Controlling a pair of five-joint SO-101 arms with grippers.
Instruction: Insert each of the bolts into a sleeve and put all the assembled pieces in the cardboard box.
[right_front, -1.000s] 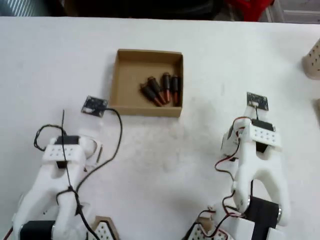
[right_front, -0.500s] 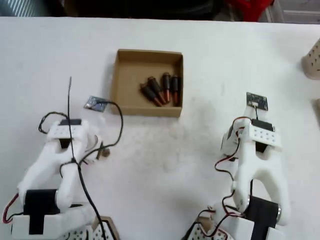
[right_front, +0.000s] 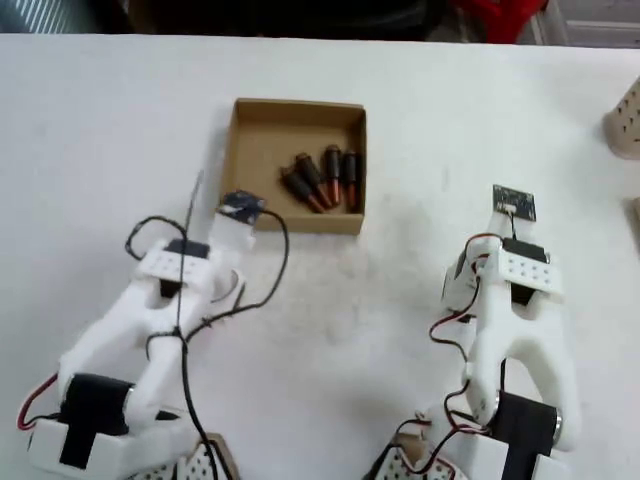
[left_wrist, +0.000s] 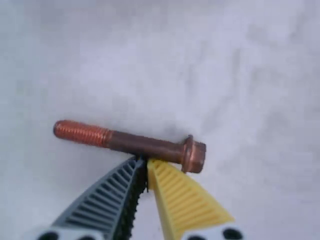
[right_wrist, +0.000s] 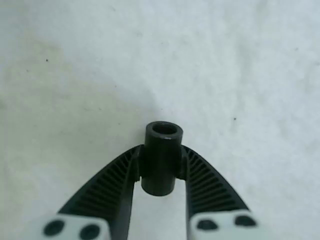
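The table (right_front: 450, 110) was a plain white sheet, a little scuffed and grey in patches between the arms. Beyond its far edge the room was dark, with something red (right_front: 500, 15) there. The cardboard box (right_front: 300, 103) sat on the far-left part of the table, open at the top. Four assembled pieces (right_front: 322, 180) lay side by side in its right half, fanned slightly, their long axes running roughly from the near wall toward the far wall.

The left arm (right_front: 180, 265) stood just beside the box's near left corner. Its left gripper (left_wrist: 146, 162) was drawn almost closed, with the grey finger (left_wrist: 107, 200) and the yellow finger (left_wrist: 185, 200) nipping the coppery bolt (left_wrist: 130, 142) by its plain shank, above bare table. The bolt's long axis ran square across the line of the fingers, flanged head on the yellow finger's side and threaded end jutting past the grey one.

The right arm (right_front: 515, 270) stood well apart from the box, off to its right. The right gripper (right_wrist: 161, 155) was partly closed around the black sleeve (right_wrist: 162, 157), one finger against each side. The sleeve's long axis ran along the line of the fingers, and its open bore showed at the end beyond their tips.
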